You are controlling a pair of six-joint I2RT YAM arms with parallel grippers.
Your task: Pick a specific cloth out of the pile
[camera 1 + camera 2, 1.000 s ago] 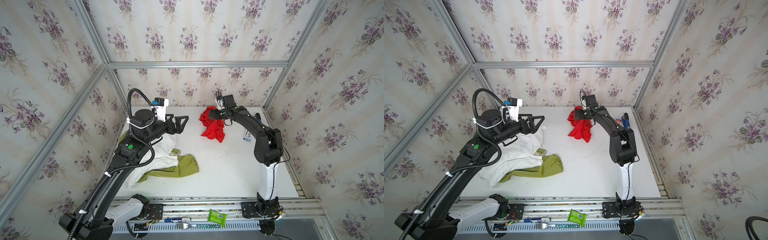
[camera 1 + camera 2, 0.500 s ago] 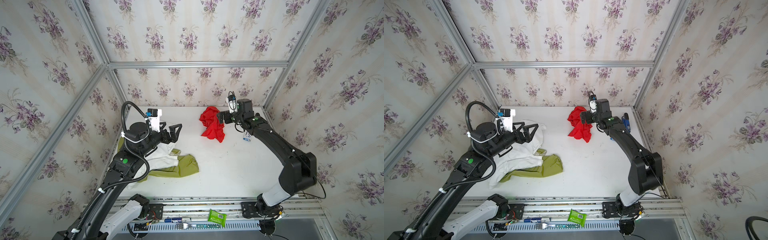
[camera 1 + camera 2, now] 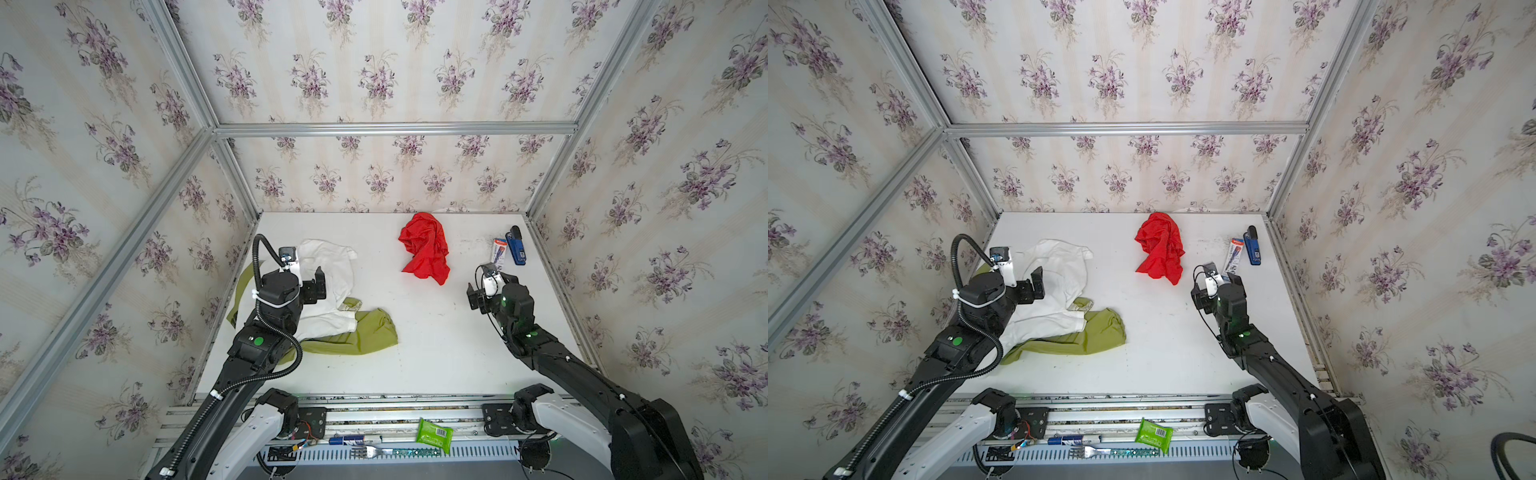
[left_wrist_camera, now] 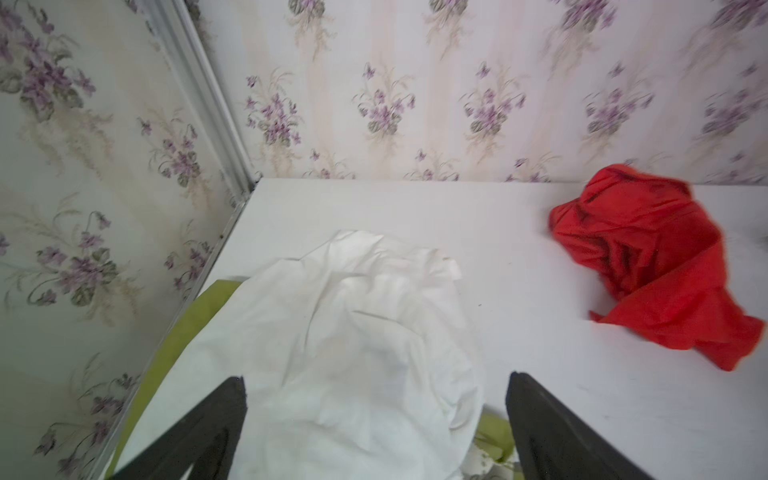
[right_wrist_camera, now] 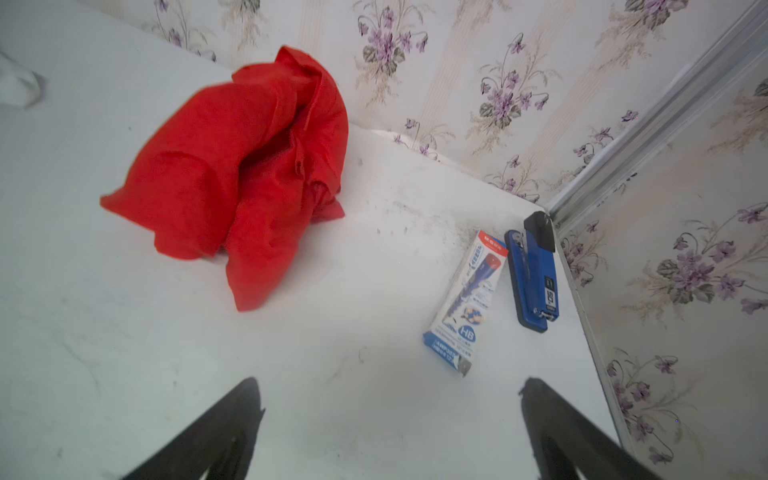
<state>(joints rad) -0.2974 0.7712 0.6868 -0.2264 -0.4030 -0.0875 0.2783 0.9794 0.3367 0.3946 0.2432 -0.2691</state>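
The bright red cloth (image 3: 424,247) (image 3: 1160,247) lies crumpled by itself at the back middle of the table, apart from the pile. It also shows in the wrist views (image 4: 648,257) (image 5: 241,166). The pile sits at the left: a white garment (image 3: 332,270) (image 4: 345,332) over an olive-green cloth (image 3: 365,332) (image 3: 1096,332). My left gripper (image 3: 318,286) (image 4: 376,378) hovers open above the white garment, holding nothing. My right gripper (image 3: 478,297) (image 5: 388,382) is open over bare table, to the front right of the red cloth and well clear of it.
A blue stapler (image 3: 516,247) (image 5: 536,274) and a pencil-lead box (image 3: 498,251) (image 5: 467,299) lie at the back right near the wall. Papered walls close three sides. A green packet (image 3: 434,434) rests on the front rail.
The right gripper has drawn back from the red cloth toward the front right; the cloth stays on the table. The left gripper has pulled back and lowered over the white garment.
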